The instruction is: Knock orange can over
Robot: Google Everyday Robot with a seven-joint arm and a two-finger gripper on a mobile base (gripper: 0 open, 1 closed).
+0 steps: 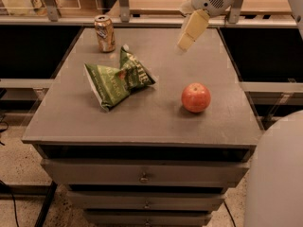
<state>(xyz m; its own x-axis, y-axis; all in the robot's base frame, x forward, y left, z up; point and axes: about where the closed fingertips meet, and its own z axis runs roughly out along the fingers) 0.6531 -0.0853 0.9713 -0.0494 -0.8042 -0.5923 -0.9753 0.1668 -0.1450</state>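
Observation:
The orange can [104,33] stands upright near the back left corner of the grey table top [142,112]. It is orange-gold with a silver top rim. My gripper [187,38] hangs from the arm at the upper right, above the back middle of the table. It points down and to the left. It is well to the right of the can and apart from it, and higher than the can's top. Nothing shows in the gripper.
A crumpled green chip bag [118,78] lies left of centre, just in front of the can. A red-orange apple [196,97] sits at the right. The table has drawers [144,176] below. A rail with posts [124,4] runs behind the table.

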